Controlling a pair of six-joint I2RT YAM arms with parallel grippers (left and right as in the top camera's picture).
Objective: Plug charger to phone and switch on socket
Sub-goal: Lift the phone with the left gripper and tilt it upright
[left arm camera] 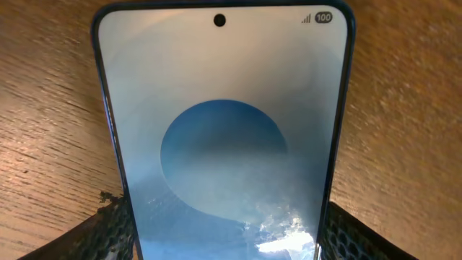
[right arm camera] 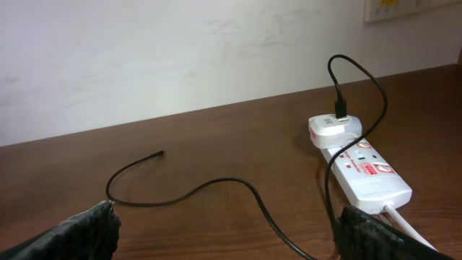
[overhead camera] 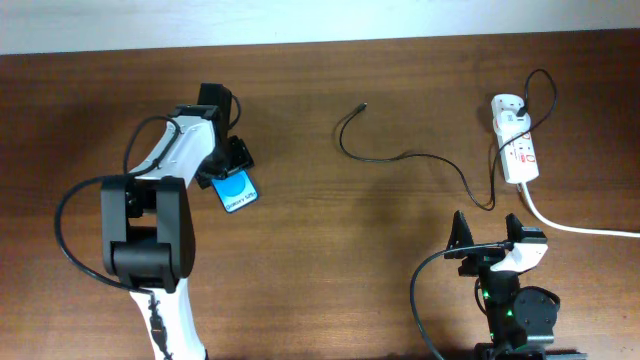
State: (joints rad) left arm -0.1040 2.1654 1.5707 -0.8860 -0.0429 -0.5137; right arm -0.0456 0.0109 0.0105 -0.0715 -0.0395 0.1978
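Left gripper [overhead camera: 232, 172]: closed across the width of the phone [left arm camera: 224, 130], and it holds nothing else.
Left wrist view: my fingers [left arm camera: 108, 231] press against both long edges, with the screen facing my camera.
Phone, place: it sits between my left fingers and runs straight out ahead of them, with table [left arm camera: 404, 108] on either side.
Only my left wrist shows: the camera hole at the far end and a small "100" mark beside it. From here I cannot tell whether the phone lies flat or is raised.
Only overhead shows: the phone as a blue corner poking out from under my left gripper, bearing a line of text.
Right gripper [overhead camera: 488, 235]: the jaws are spread wide with nothing between them.
Charger [right arm camera: 216, 182]: it lies loose on the table ahead of my right gripper. Its tip [right arm camera: 160, 152] is ahead and to the left, touching nothing.
Socket [right arm camera: 368, 173]: it is ahead and to the right of my right gripper, well apart from it.
My right wrist shows: the white plug [right arm camera: 328, 128] seated on the socket's far end, the cable arching up out of it, the red markings, and the wall [right arm camera: 180, 58] behind.
Only overhead shows: the tip lies well apart from the phone, between my two arms. A white cable [overhead camera: 570, 225] leaves the socket's near end toward my right.
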